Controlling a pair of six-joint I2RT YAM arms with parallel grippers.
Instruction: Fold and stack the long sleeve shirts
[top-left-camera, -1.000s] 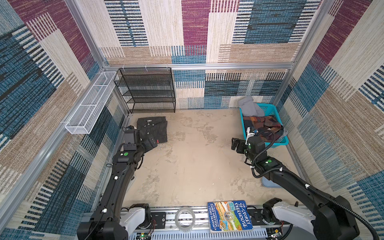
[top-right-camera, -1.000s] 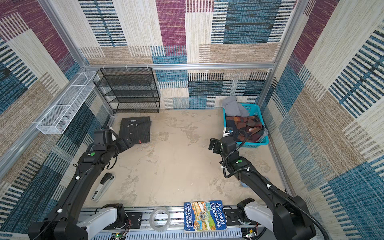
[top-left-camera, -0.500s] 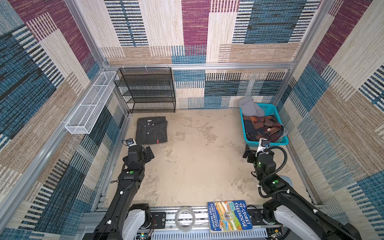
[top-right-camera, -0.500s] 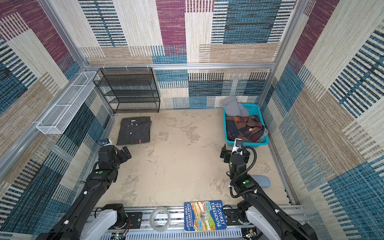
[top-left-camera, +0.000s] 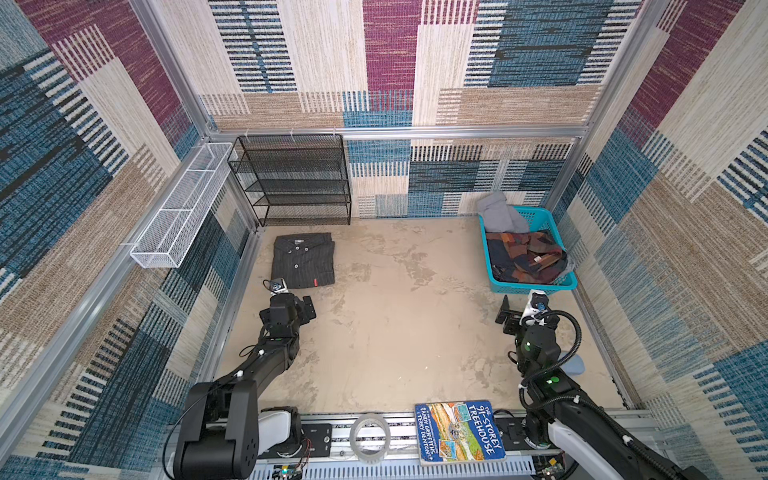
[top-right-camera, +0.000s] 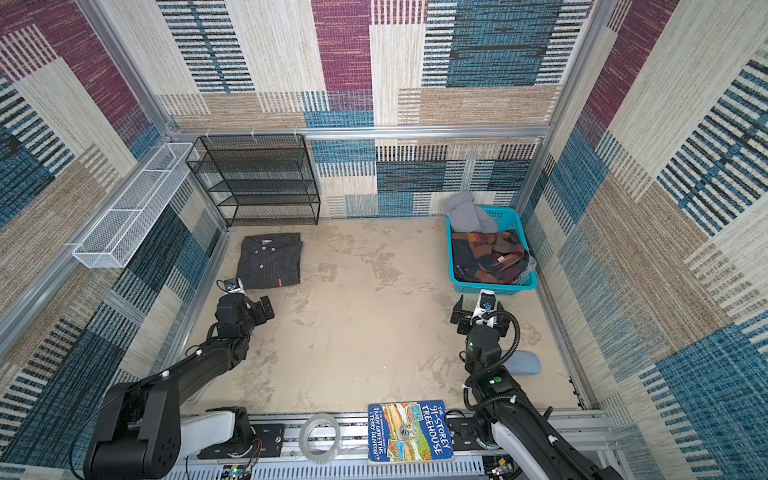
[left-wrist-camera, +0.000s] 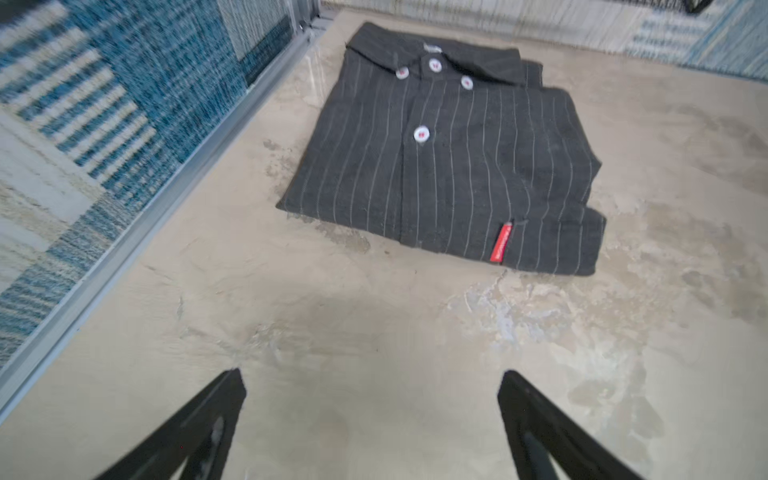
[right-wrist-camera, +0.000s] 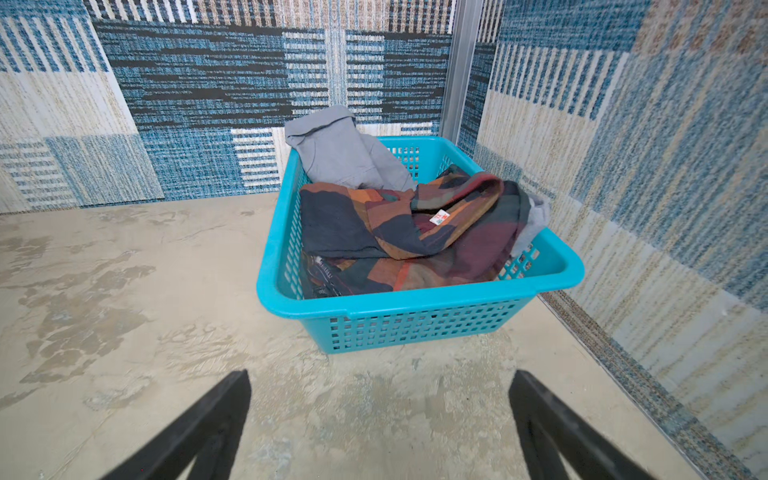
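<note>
- Change: a second ago the left gripper (left-wrist-camera: 372, 374) sat at the near edge of the folded charcoal-grey pinstriped collared shirt (top-left-camera: 303, 260). It has since drawn back toward its base, jaws spread wide and holding nothing.
- The right gripper (right-wrist-camera: 380, 376) has also pulled back from beside the basket. Its jaws are spread and empty, and it faces the teal slotted plastic basket (right-wrist-camera: 415, 305).
- The shirt lies as a neat rectangle, front up, on the mottled beige tabletop (top-left-camera: 395, 332), just in front of the black mesh shelf rack (top-left-camera: 291, 178). Neither gripper touches it.
- Judgement: this shirt looks finished and can serve as the base of the stack. The next garment likely comes from the basket.
- Left wrist view only: the pinstripes, white buttons and red hem tag (left-wrist-camera: 500, 243) show clearly.
- Right wrist view only: a close look into the basket shows a multicoloured patchwork garment (right-wrist-camera: 395, 232) bearing a small white label, and a grey garment (right-wrist-camera: 345, 153) draped over the far rim.
- Top views only: shirt and basket appear together, well apart.
</note>
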